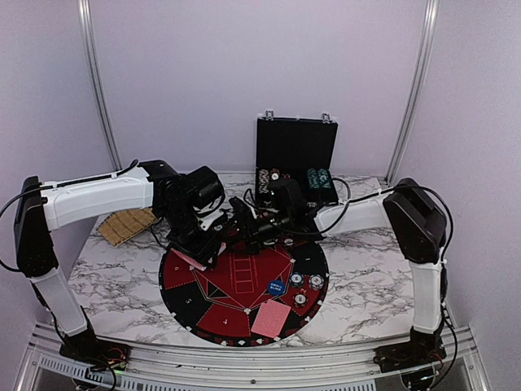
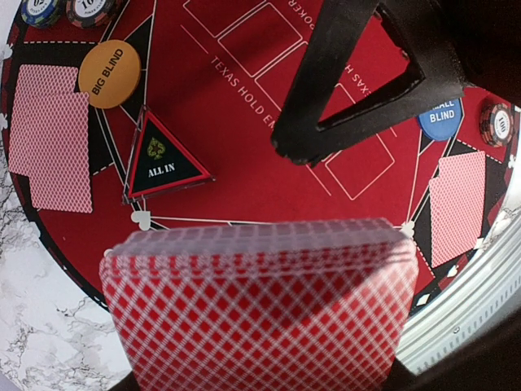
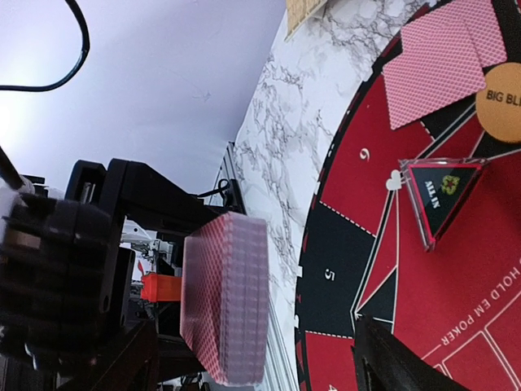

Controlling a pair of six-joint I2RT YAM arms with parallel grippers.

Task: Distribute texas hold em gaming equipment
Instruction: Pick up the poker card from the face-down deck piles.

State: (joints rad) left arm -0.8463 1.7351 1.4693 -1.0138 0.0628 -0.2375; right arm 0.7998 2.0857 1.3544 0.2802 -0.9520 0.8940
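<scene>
Mid-deal, I'd say: left gripper [image 1: 196, 252] pinches the rectangular red-backed card deck [image 2: 260, 314]; spread-jawed right gripper [image 1: 248, 226] should draw one.

The cards [image 2: 260, 318] are red-latticed; the mat [image 2: 244, 147] black-and-red.

Left wrist view: the card deck [image 2: 260, 309] is blocking the fingertips of my left pincer [image 1: 200, 249] and is running off the frame. A finger [image 2: 326, 81] of my right pincer [image 1: 257, 231] is covering part of the blue disc [image 2: 440, 119]. Right wrist view: the frame edge is cutting the orange disc [image 3: 501, 102].
</scene>
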